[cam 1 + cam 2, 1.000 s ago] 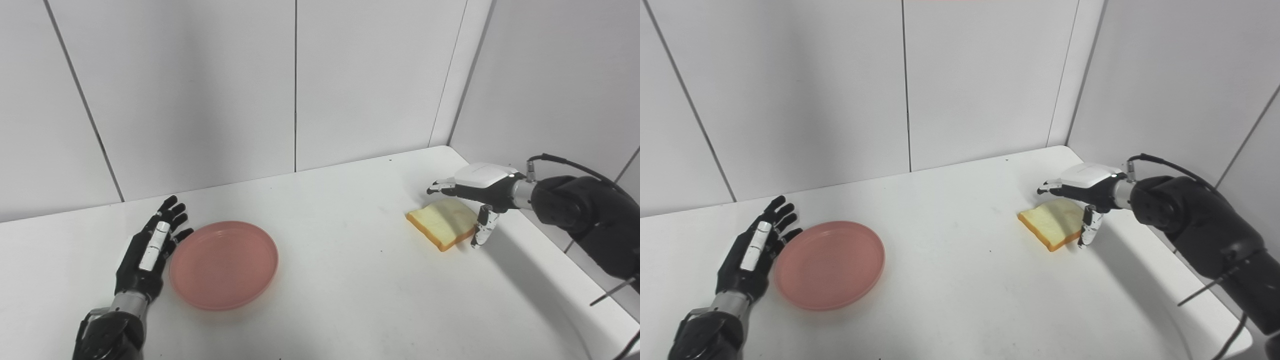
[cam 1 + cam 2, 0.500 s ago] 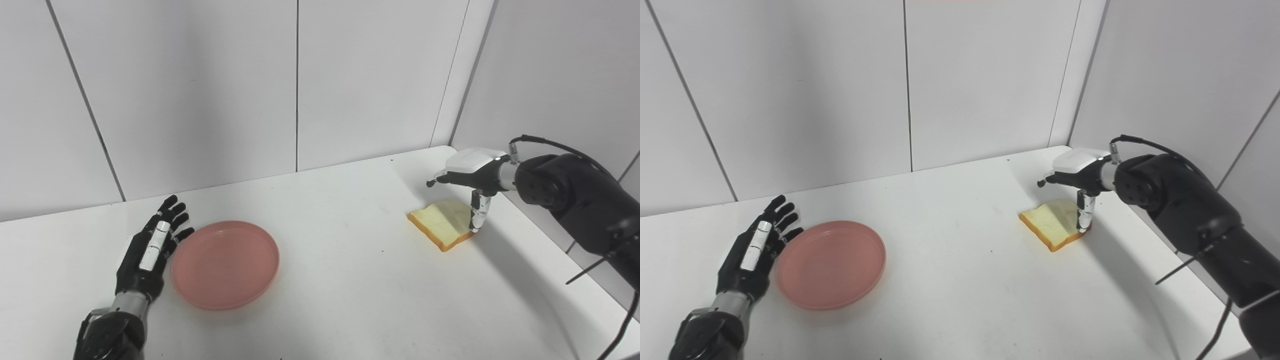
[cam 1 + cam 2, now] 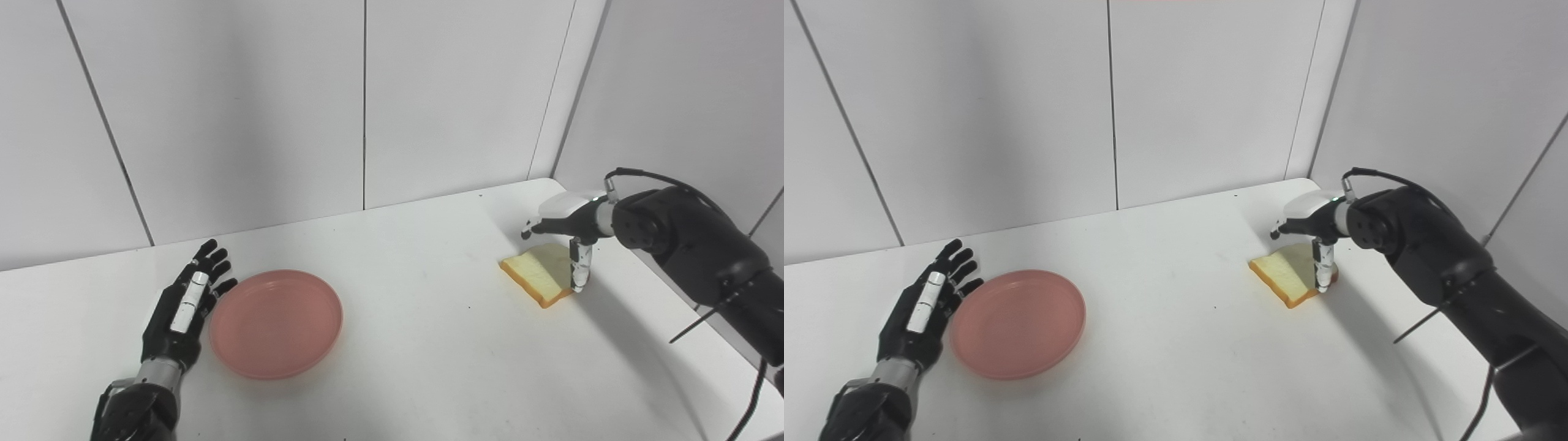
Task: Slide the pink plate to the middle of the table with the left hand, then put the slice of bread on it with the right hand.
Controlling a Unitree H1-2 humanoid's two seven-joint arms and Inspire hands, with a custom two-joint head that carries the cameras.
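Plate status: pink plate [image 3: 276,324] sits flat on the white table [image 3: 429,343], left of centre; its left rim lies just beside the fingers [image 3: 208,263] of the left hand [image 3: 182,306], touching or nearly so (contact not resolvable from either eye view); left hand lies low at the table, fingers extended and slightly fanned, pointing away from the robot toward the back wall [image 3: 245,110]; it holds nothing.

Slice of bread [image 3: 540,273] lies flat near the far right corner, well apart from the plate; pale face up, orange-brown crust along the edges nearer the robot.

Right hand [image 3: 1311,223] hovers over the bread's right side, white back facing up; fingers [image 3: 1283,229] reach out leftward above the slice, apart from it, no closure on anything; thumb [image 3: 1323,266] hangs straight down, tip at the slice's right near corner, right at the crust edge (whether it presses the bread or the table beside it, I cannot tell); bread is thus below the fingers and left of the thumb, not gripped.

Right forearm [image 3: 1427,257] comes in dark and bulky from the right, cable looped above the wrist; side wall [image 3: 1445,92] close behind it.
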